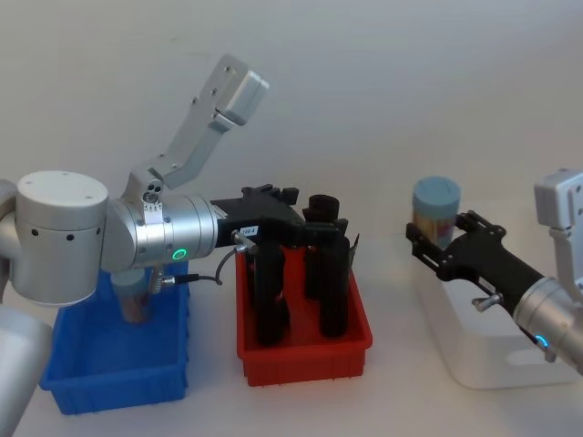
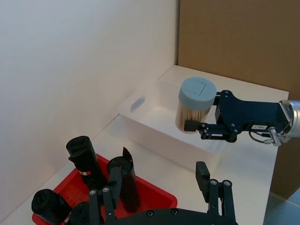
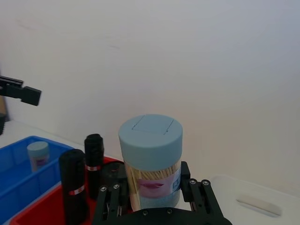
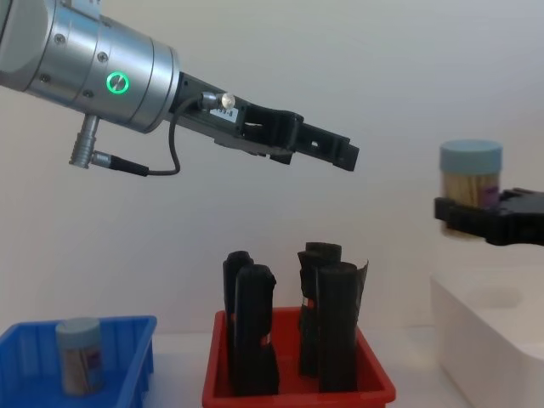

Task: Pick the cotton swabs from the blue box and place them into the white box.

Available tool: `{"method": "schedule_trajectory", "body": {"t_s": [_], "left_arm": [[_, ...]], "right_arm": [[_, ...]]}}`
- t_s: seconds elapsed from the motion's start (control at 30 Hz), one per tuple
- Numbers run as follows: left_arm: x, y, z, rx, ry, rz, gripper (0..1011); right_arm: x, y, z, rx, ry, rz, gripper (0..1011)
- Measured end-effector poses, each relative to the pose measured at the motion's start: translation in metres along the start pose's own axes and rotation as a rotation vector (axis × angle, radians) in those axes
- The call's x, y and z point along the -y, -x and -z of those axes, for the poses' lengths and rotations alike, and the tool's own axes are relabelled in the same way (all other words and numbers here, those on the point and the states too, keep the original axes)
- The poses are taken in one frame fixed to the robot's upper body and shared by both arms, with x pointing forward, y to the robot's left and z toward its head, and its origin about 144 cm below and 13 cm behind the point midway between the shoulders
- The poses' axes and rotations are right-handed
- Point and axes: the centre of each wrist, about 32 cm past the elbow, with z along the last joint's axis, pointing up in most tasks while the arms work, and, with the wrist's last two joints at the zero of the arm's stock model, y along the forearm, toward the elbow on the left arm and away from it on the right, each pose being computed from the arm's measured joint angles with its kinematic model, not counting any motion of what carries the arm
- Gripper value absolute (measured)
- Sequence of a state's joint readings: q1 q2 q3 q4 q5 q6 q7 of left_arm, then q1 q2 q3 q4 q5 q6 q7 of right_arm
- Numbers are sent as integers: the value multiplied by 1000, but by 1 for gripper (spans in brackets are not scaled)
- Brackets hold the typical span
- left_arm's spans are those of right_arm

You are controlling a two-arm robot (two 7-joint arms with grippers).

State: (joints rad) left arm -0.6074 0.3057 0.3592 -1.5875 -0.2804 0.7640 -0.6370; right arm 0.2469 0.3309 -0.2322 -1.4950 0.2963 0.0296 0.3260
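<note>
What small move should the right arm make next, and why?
Probably lower the right gripper straight down, then open it. It is shut on an upright tub of cotton swabs held high above the white box, so releasing now would drop it. The left gripper hovers open over the red tray.

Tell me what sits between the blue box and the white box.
A bright red rectangular plastic tray holding upright black rolls stands between the shallow blue plastic bin and the white plastic bin, as the head view shows.
</note>
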Motion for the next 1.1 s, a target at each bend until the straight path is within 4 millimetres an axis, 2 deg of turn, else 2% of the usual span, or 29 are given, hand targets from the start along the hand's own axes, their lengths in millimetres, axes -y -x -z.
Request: {"method": "schedule_trajectory", "body": {"t_s": [0.67, 1.1], "left_arm": [[0, 0, 0, 0, 0, 0, 1004], [0, 0, 0, 0, 0, 0, 1004]], "right_arm": [[36, -14, 8, 1, 120, 291, 622], [41, -31, 33, -80, 277, 396, 641]]}}
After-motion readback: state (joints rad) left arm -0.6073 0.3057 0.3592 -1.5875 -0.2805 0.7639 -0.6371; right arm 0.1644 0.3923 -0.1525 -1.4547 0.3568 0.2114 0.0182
